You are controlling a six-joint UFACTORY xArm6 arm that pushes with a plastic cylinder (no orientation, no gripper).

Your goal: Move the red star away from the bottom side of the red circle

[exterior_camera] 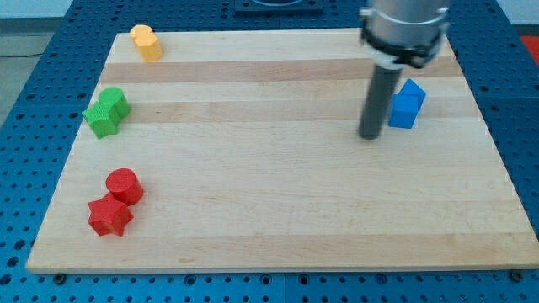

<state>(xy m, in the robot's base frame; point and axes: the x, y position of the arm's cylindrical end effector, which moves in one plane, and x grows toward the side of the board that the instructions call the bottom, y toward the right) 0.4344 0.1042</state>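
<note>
Our tip (369, 135) (a bare rod, no fingers to open) sits well apart from the red star (109, 216), which lies toward the view's bottom left, touching the red circle (124, 184).

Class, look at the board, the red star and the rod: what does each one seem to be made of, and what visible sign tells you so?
Board: likely pale wood, matt, with grain lines and joined strips showing.
Red star: probably plastic, one even colour with a dull sheen; it touches the red circle.
Rod: dark, smooth, maybe metal or plastic; my tip is beside the blue block.
</note>
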